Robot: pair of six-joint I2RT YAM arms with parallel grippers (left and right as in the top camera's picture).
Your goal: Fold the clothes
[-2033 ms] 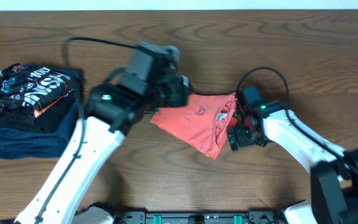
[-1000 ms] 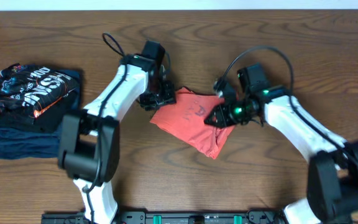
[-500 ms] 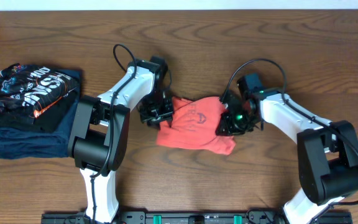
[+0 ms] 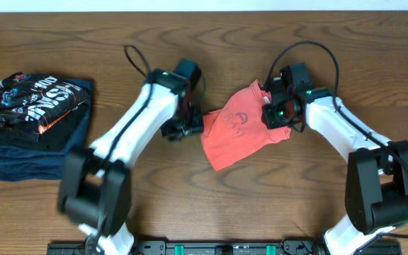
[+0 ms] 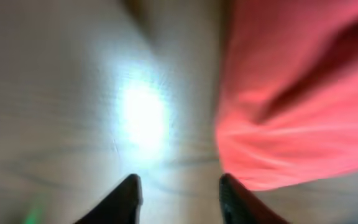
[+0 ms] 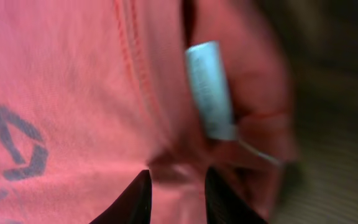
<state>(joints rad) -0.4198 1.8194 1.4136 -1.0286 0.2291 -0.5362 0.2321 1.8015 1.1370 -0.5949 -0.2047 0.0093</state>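
Left wrist: left hand (image 5: 178, 186) spread beside the T-shirt (image 5: 291, 93); right wrist alone: pale label (image 6: 211, 90), right hand (image 6: 178, 193) of unclear grip.

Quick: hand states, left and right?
Left hand: open, empty, beside the orange-red cotton T-shirt.
Right hand: narrowly apart over the T-shirt fabric; whether it grips cannot be told.

place: robotics lab | evidence: wooden table (image 4: 41, 212), cabled robot arms (image 4: 137, 119)
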